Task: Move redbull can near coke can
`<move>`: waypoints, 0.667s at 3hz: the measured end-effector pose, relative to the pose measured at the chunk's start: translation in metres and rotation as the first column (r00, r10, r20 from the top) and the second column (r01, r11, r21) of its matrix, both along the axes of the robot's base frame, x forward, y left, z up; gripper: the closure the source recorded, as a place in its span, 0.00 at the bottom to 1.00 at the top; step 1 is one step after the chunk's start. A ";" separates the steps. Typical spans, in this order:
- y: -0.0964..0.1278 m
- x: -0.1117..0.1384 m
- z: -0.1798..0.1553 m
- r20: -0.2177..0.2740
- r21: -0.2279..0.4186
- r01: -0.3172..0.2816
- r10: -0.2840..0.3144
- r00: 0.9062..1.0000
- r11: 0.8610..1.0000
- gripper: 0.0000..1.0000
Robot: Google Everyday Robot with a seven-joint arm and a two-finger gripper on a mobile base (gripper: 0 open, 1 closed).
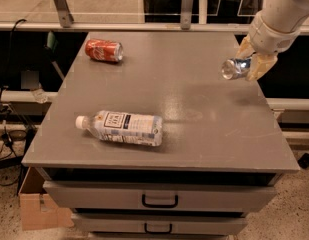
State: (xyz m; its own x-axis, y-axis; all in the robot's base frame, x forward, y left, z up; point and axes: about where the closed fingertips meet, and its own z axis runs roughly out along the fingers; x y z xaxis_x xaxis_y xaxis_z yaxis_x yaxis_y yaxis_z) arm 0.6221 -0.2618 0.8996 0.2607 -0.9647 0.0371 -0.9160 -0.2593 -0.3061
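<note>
The coke can [103,50] lies on its side at the far left of the tabletop [204,129]. The bottle [123,127] lies on its side near the front left, well before the coke can. Over the far right edge hangs the gripper [251,60], fingers clamped round the redbull can [235,68] — off the tabletop, well apart from the coke can.
</note>
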 end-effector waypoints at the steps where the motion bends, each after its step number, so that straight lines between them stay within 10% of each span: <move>1: 0.038 0.016 0.009 0.047 0.018 -0.072 0.071 0.996 0.997 1.00; 2: 0.096 0.036 0.029 0.115 0.009 -0.190 0.188 0.975 0.982 1.00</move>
State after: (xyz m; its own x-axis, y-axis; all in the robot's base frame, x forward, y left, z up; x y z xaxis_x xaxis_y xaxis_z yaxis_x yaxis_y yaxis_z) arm 0.6582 -0.1656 0.9289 0.4335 -0.8993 0.0584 -0.8103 -0.4173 -0.4114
